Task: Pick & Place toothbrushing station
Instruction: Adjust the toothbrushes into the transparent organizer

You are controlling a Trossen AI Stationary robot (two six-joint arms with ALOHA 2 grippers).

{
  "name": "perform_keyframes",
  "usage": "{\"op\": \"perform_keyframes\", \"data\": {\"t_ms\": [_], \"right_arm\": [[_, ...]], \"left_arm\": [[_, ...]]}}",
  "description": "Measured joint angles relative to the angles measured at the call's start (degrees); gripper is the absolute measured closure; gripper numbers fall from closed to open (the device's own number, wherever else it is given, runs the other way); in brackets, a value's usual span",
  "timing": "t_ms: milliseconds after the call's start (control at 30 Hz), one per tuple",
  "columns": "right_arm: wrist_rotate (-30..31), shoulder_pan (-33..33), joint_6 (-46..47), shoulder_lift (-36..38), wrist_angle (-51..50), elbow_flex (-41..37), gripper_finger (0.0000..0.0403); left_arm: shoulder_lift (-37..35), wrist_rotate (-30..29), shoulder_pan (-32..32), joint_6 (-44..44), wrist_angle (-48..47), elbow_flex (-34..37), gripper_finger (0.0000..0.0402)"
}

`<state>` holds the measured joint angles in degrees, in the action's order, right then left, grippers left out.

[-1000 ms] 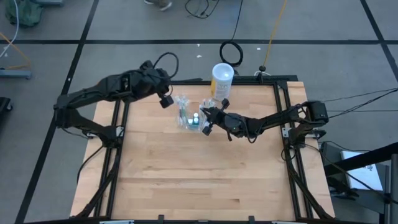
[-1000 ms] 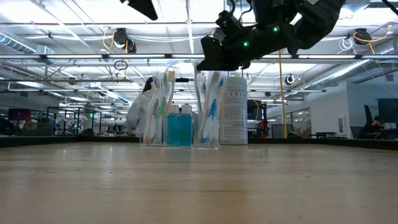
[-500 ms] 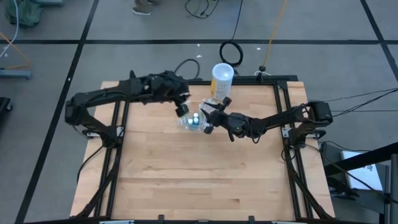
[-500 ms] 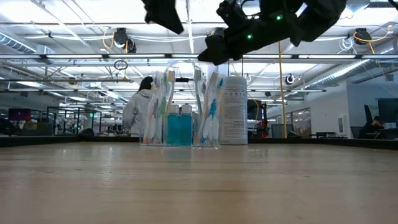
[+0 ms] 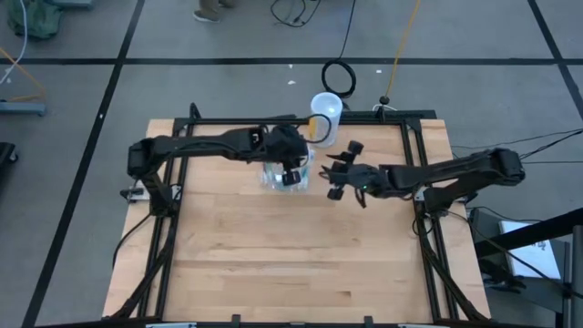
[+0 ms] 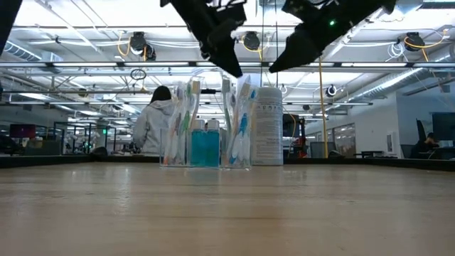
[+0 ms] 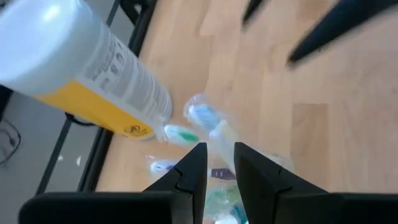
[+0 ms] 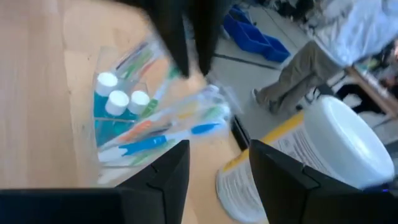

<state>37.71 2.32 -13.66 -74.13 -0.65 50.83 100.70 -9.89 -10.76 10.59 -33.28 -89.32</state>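
The toothbrushing station (image 6: 206, 139) is a clear holder with upright toothbrushes and teal tubes. It stands by its base on the wooden table, at the far middle. In the high view the station (image 5: 276, 176) is partly covered by my left gripper (image 5: 291, 175). That gripper hangs just above the brush tops (image 7: 199, 115), its fingers open by a narrow gap (image 7: 219, 163). My right gripper (image 5: 335, 179) is open, in the air to the right of the station, and faces the station (image 8: 124, 118) across a gap.
A tall white canister (image 5: 325, 109) with a yellowish label stands close behind and to the right of the station, also seen as the canister (image 6: 268, 128) in the low view. Bare wood stretches toward the near edge (image 5: 291, 264). A person (image 6: 153, 124) stands in the room beyond.
My right gripper has opened and drawn back from the station toward the table's right edge. My left arm has swung in from the far left toward the right, bringing its gripper over the station. The station has stayed where it was.
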Motion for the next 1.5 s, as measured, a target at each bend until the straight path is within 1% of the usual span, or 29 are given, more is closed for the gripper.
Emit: {"op": "perform_keyframes", "data": {"t_ms": [167,233,367,467,533,633,733,833,1000,1100,1400,1500], "right_arm": [[-0.26,-0.05,7.43,4.80,-3.58,0.02,0.0247],[-0.26,-0.05,8.88,5.97,-4.76,-0.20,0.0246],[-0.28,-0.05,9.48,7.18,-4.44,-2.24,0.0247],[-0.26,-0.05,8.09,7.46,-3.91,-3.40,0.0247],[-0.31,-0.05,6.58,7.39,-3.93,-3.83,0.0247],[-0.28,-0.05,5.83,7.41,-3.86,-3.96,0.0249],[-0.31,-0.05,5.82,7.39,-3.77,-3.96,0.0249],[-0.31,-0.05,5.80,7.39,-3.69,-3.96,0.0249],[-0.47,-0.05,6.63,7.39,-3.45,-3.96,0.0250],[-0.48,-0.05,6.94,7.39,-3.39,-3.96,0.0250],[-0.52,0.01,7.94,7.39,-3.43,-3.96,0.0252],[-0.52,0.01,8.01,7.39,-3.43,-3.96,0.0252]], "left_arm": [[2.32,-2.06,-0.13,-4.57,-1.14,0.00,0.0314],[2.58,-3.70,-0.13,-4.00,-2.19,0.00,0.0314],[2.41,-7.73,0.33,1.85,-7.09,0.00,0.0314],[1.91,-11.48,1.28,6.81,-10.00,0.02,0.0314],[1.50,-13.83,2.16,10.26,-9.68,0.02,0.0314],[0.51,-15.80,3.58,13.72,-8.34,0.02,0.0314],[-1.84,-15.40,4.83,14.69,-6.99,0.02,0.0314],[-4.66,-12.28,5.57,15.00,-9.49,0.00,0.0314],[-6.09,-7.98,5.26,7.92,-15.24,0.00,0.0314],[-5.16,-8.19,4.91,5.75,-15.00,0.42,0.0314],[-2.62,-8.27,2.53,5.32,-13.96,4.05,0.0314],[-2.62,-8.37,1.73,5.85,-11.52,5.19,0.0314]]}}
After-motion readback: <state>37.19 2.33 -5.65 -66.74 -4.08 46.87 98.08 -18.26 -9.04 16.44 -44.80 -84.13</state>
